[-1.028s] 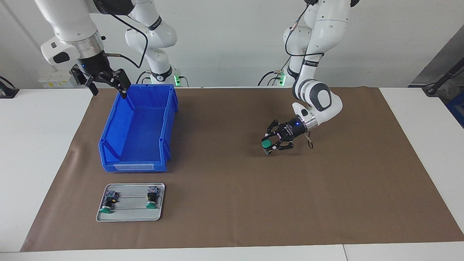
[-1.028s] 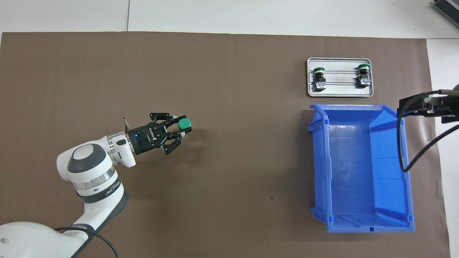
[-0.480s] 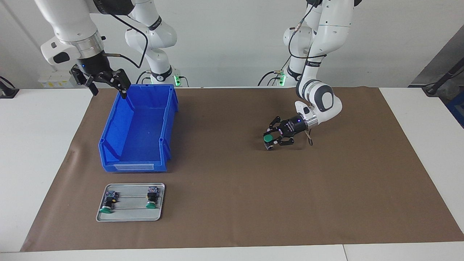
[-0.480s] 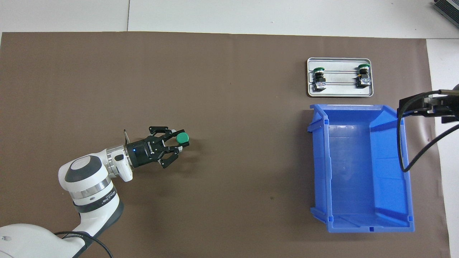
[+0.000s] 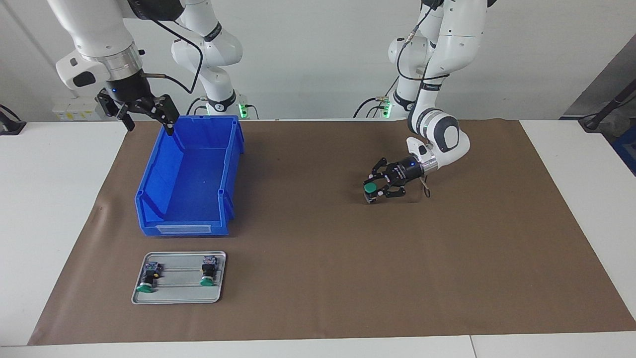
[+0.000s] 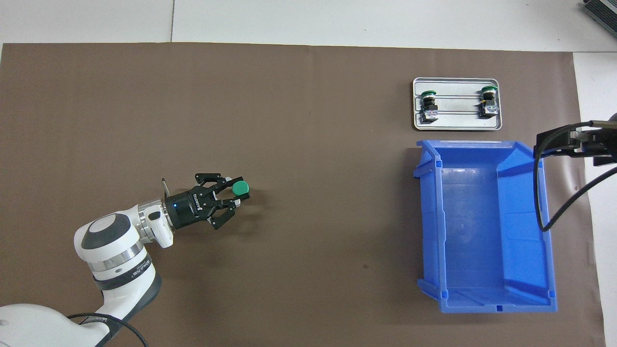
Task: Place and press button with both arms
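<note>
My left gripper (image 5: 372, 193) is shut on a green-capped button (image 5: 369, 188), held upright low over the brown mat (image 5: 318, 258) toward the left arm's end. Its lower end is at or just above the mat. The overhead view shows the same gripper (image 6: 235, 195) and button (image 6: 239, 188). My right gripper (image 5: 147, 115) hangs open and empty over the blue bin's corner nearest the robots and waits. Two more buttons (image 5: 147, 277) (image 5: 207, 273) lie on a metal tray (image 5: 179, 294).
The blue bin (image 5: 149, 199) stands empty toward the right arm's end, with the tray (image 6: 458, 123) farther from the robots than it. In the overhead view the bin (image 6: 545, 231) has the right arm's black cable (image 6: 539, 193) over its edge.
My left gripper has moved with the button a little toward the robots and lower to the mat. The right arm has not moved.
</note>
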`<state>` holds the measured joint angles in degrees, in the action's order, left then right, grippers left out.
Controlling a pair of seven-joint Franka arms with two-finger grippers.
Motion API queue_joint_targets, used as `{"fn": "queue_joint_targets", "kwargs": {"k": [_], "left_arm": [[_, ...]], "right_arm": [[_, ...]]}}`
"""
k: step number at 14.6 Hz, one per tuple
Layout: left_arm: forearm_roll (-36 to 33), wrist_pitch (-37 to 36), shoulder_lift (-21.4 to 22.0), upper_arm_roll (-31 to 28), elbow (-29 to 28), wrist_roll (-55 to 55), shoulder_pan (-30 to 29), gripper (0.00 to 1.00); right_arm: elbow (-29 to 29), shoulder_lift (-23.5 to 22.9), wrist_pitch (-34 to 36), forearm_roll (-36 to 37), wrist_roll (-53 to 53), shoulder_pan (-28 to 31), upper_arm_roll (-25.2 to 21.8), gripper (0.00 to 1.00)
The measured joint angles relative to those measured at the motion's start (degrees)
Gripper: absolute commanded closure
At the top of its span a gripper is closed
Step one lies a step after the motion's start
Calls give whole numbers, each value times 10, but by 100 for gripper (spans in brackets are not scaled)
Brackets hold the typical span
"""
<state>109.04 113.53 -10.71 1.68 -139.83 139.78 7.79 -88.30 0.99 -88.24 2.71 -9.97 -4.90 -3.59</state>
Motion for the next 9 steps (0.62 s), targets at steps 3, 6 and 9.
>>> {"fn": "queue_joint_targets", "kwargs": {"k": [3, 6, 9], "left_arm": [[0, 0, 0, -1, 0, 0, 0, 36], [0, 0, 0, -2, 0, 0, 0, 21], [0, 1, 0, -2, -1, 0, 0, 18]], "right_arm": [[0, 0, 0, 0, 0, 0, 0, 0], [0, 0, 0, 0, 0, 0, 0, 0], [0, 0, 0, 0, 0, 0, 0, 0]]}}
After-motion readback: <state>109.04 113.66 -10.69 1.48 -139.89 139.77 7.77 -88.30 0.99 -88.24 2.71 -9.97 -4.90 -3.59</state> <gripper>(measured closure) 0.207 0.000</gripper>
